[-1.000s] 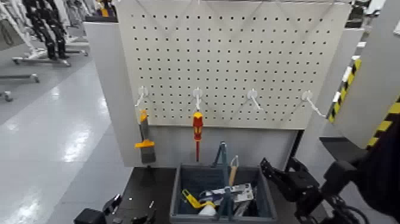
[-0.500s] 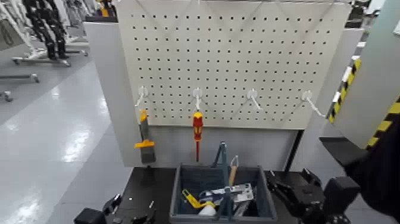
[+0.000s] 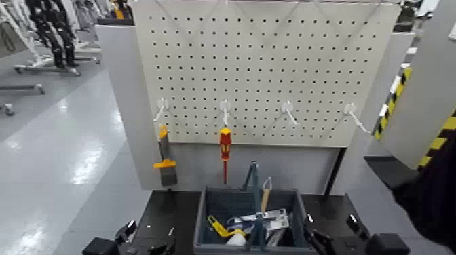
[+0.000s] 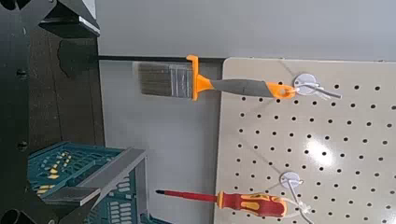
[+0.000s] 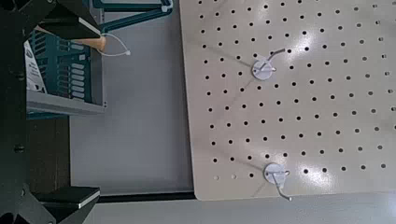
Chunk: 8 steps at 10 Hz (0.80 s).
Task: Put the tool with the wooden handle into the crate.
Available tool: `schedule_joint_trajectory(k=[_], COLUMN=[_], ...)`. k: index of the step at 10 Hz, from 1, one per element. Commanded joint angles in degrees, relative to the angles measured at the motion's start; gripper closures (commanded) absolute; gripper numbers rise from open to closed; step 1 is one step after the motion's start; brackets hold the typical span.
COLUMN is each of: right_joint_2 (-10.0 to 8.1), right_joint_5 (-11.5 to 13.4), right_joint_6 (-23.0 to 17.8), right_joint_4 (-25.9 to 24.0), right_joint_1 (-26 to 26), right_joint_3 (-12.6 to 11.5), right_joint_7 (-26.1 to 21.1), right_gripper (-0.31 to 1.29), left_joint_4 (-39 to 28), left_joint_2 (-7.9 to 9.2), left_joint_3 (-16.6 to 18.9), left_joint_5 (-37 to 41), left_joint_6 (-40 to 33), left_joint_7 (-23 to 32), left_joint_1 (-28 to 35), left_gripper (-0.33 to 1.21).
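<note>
One pale wooden-handled trowel (image 3: 265, 198) leans inside the slatted blue-grey plastic crate (image 3: 200, 224); right gripper (image 3: 330, 234), beside the crate, has fingers spread. Retract clear of the crate's rim.

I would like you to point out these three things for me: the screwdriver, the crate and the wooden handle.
Screwdriver (image 3: 225, 138): head view, on its handle.
Crate (image 3: 309, 232): head view, on its right side wall.
Wooden handle (image 3: 265, 199): head view, on its middle.

Head view looks forward and down at crate (image 3: 201, 224) and pegboard (image 3: 258, 74); nearer wrist views share both.
</note>
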Motion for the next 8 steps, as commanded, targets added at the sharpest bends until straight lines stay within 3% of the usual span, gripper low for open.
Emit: schedule_joint_trajectory(k=[1,8], right_joint_2=[0.98,2.47], right_joint_5=[0.54,4.05], right_joint_6=[-2.17,-5.16], right_joint_4=[0.68,1.38], right_joint_1=[1.73,4.19], right_joint_3=[0.09,0.18], right_joint_7=[-0.61,-2.1], right_gripper=[0.12,0.13], left_joint_4=[-0.36,-2.56], left_joint_2=[0.0,0.09], left_joint_3=[-0.19,0.34], left_joint_5=[-0.37,-1.16], left_joint_6=[-2.09,-4.38], left_joint_7=[1.26,3.63], left_joint_1=[0.7,2.54], left_gripper=[0.11,0.11])
